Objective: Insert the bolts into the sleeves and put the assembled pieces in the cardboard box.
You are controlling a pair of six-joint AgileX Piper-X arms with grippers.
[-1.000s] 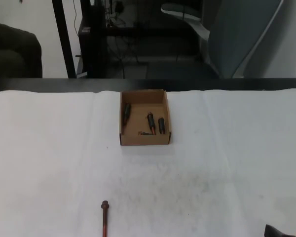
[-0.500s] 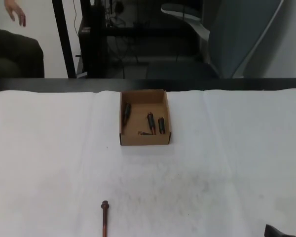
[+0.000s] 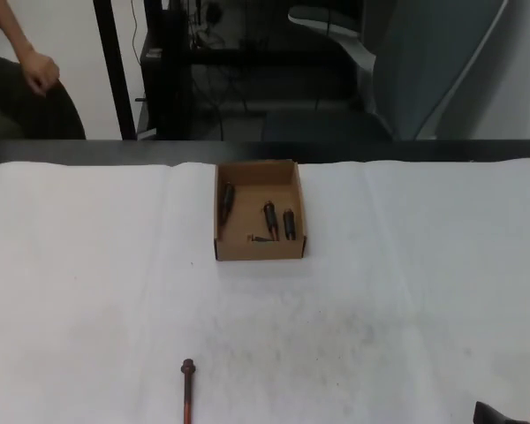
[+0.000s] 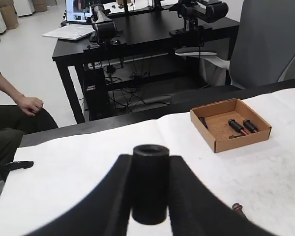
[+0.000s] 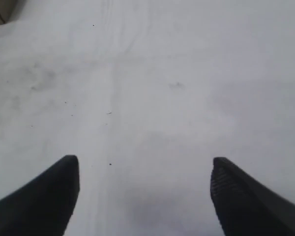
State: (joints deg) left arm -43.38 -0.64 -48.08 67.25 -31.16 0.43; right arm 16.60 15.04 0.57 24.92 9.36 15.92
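Note:
A black sleeve [image 4: 150, 183] stands upright between the fingers of my left gripper [image 4: 150, 196], which is shut on it. A reddish bolt [image 3: 187, 387] lies on the white cloth near the front edge, left of centre; its head [image 4: 237, 208] shows in the left wrist view. The cardboard box [image 3: 259, 250] sits mid-bench toward the back with several assembled pieces [image 3: 278, 223] inside; the left wrist view shows the box [image 4: 229, 142] too. My right gripper [image 5: 145, 191] hangs open over bare cloth; its fingertips [image 3: 488, 412] show at the front right corner of the high view.
White cloth [image 3: 406, 291] covers the bench except for a black strip along its back edge. A black desk [image 4: 152, 34] and a grey chair [image 3: 424, 62] stand behind the bench. A person's hand [image 3: 40, 72] is at the back left, away from the task's things.
The person's hand at the back left has come lower into view. Grippers, bolt and box have not moved.

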